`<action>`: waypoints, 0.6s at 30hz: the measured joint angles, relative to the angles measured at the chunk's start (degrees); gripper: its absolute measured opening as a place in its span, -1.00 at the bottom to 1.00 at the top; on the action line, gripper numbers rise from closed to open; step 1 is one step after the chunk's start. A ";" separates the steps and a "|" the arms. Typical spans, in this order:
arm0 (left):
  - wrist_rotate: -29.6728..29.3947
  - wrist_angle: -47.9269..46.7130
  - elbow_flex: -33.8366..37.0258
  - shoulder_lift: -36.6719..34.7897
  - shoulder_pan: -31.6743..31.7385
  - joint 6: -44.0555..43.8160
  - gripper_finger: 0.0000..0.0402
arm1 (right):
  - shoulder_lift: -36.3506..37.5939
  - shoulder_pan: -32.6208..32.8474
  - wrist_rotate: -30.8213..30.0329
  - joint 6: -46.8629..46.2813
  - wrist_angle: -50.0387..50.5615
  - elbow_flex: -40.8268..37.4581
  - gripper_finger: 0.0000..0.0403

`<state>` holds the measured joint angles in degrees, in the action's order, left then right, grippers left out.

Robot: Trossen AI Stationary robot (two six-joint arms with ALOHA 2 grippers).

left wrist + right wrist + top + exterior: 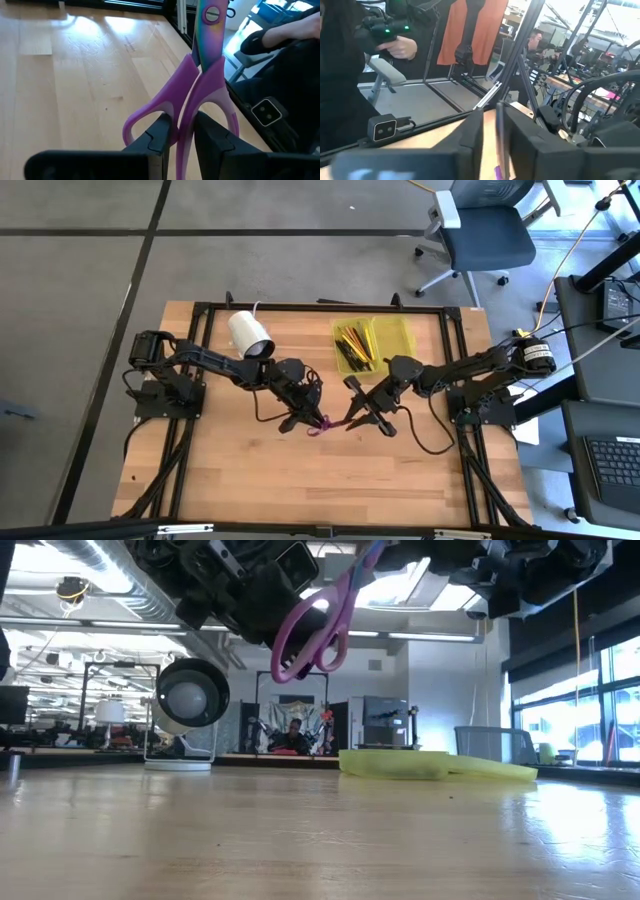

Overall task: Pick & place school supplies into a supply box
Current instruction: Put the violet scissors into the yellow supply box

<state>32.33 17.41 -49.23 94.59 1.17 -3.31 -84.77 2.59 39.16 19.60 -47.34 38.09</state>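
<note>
Pencils (353, 345) are already lying in the translucent yellow-green plastic case (395, 333) near the worktop's far edge. The left gripper is clamping the purple-handled scissors (318, 625) mid-air above the worktop centre: left gripper (179, 137) on the handle, right gripper (490, 132) closing on the blade. Placement is remaining.

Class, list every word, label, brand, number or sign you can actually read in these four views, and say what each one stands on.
None can be read.
Scissors: the blade shows only a plain pivot screw, no brand.
White cylinder: no lettering visible.
Supply box: no label visible.
Room beyond the table: any signs or screens are too small or blurred to read.
</note>
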 joint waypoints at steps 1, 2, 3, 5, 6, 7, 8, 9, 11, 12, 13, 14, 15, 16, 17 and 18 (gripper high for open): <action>0.44 0.00 0.00 0.00 0.00 0.00 -0.73 | 0.00 0.00 -0.04 0.05 0.00 0.00 -0.66; 0.89 0.00 0.00 0.00 0.00 -0.01 -0.73 | 0.00 0.00 -0.05 0.06 0.00 0.00 -0.72; 1.42 0.00 0.00 0.00 0.00 -0.08 -0.73 | 0.00 0.00 -0.06 0.14 -0.02 0.02 -0.78; 2.59 0.04 0.00 0.00 0.00 -0.44 -0.73 | 0.00 -0.02 -0.38 1.14 -0.37 0.13 -0.88; 2.79 0.11 0.00 0.00 0.00 -0.46 -0.73 | 0.02 -0.02 -0.45 1.56 -0.47 0.13 -0.91; 2.79 0.13 0.00 0.00 0.00 -0.48 -0.72 | 0.02 -0.02 -0.47 1.96 -0.40 0.13 -0.91; 2.81 0.10 0.00 0.00 0.00 -0.58 -0.71 | 0.02 -0.02 -0.47 2.32 -0.30 0.13 -0.91; 2.81 0.11 0.00 0.00 0.00 -0.59 -0.70 | 0.02 -0.02 -0.47 2.52 -0.28 0.13 -0.91; 2.81 0.11 0.00 0.00 0.00 -0.62 -0.67 | 0.02 -0.02 -0.43 2.51 -0.19 0.13 -0.89; 2.81 0.11 0.00 0.00 0.00 -0.81 -0.66 | 0.02 -0.02 -0.39 2.45 -0.09 0.10 -0.88; 2.79 0.18 0.00 0.00 0.00 -1.40 -0.65 | 0.02 -0.02 -0.36 2.38 -0.08 0.10 -0.88; 2.69 0.38 0.00 0.00 -0.01 -2.42 -0.63 | 0.03 -0.02 -0.30 2.39 -0.10 0.10 -0.88; 2.50 0.43 0.00 0.00 -0.02 -3.07 -0.61 | 0.07 -0.02 -0.31 2.50 -0.10 0.10 -0.90; 2.40 0.44 0.00 0.00 -0.02 -3.10 -0.60 | 0.07 -0.03 -0.32 2.59 -0.10 0.10 -0.92; 2.44 0.44 0.00 0.00 -0.01 -2.53 -0.58 | 0.07 -0.04 -0.33 2.58 -0.08 0.10 -0.92; 2.44 0.64 0.00 0.00 0.01 -1.84 -0.55 | 0.07 -0.04 -0.22 2.40 0.13 0.08 -0.92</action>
<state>34.77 18.05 -49.23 94.59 1.18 -5.15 -84.71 2.55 38.94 22.01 -47.21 38.17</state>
